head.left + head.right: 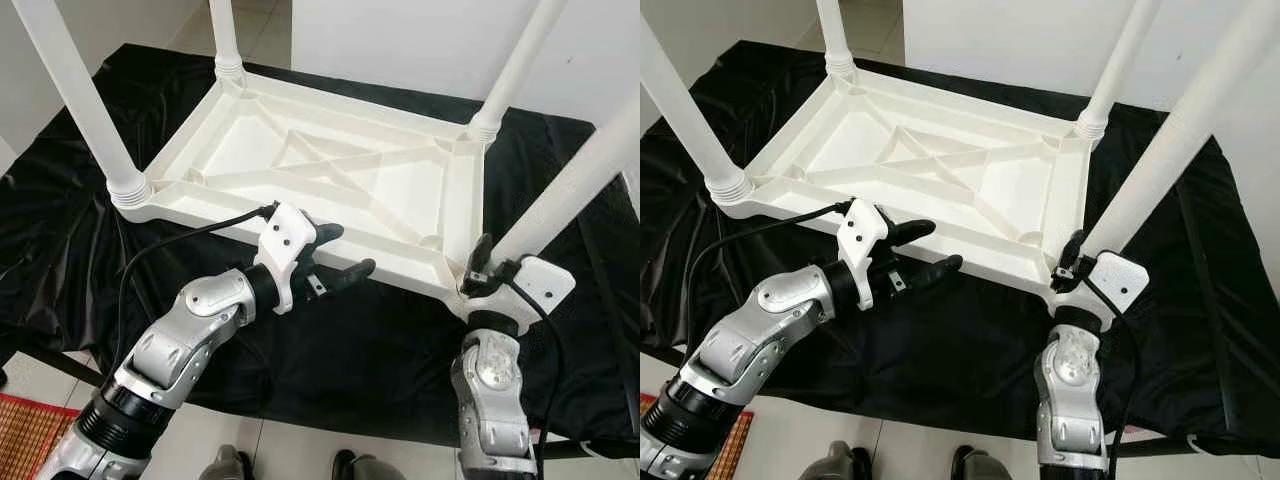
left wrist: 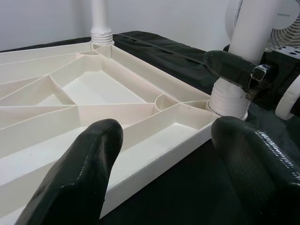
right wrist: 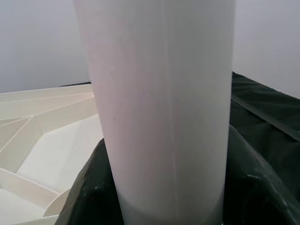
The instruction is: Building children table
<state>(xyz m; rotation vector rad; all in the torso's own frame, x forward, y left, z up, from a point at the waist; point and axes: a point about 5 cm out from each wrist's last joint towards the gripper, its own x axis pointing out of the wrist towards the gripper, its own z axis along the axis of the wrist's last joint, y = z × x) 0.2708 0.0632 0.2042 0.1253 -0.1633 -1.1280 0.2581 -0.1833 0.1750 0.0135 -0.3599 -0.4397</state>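
Tabletop [image 1: 330, 175] lies upside down on the black cloth [image 1: 380, 350] over the worktop, ribbed underside facing up. All four legs stand in their corner sockets: far left leg [image 1: 225, 35], far right leg [image 1: 520, 65], near left leg [image 1: 80, 100], near right leg [image 1: 580, 180].

My right gripper [image 1: 478, 268] is closed around the near right leg just above its socket; in the right wrist view the white tube sits tight between my two black fingers [image 3: 93, 197], touching on both sides.

My left gripper [image 1: 340, 252] hangs spread wide and holds nothing, poised at the near long edge of the tabletop, one finger over the rim and one just outside it. From the left wrist view the rim runs between my fingers [image 2: 79, 173] without contact, as far as I can tell.

Step in hand, judged: seating the last leg, near right corner. The threaded collar at its base looks close to the socket, but I cannot see whether it is fully home.

Next move calls for: left gripper closing on the rim to steady the tabletop, then right gripper turning or pressing the leg down, kept upright so the collar does not bind
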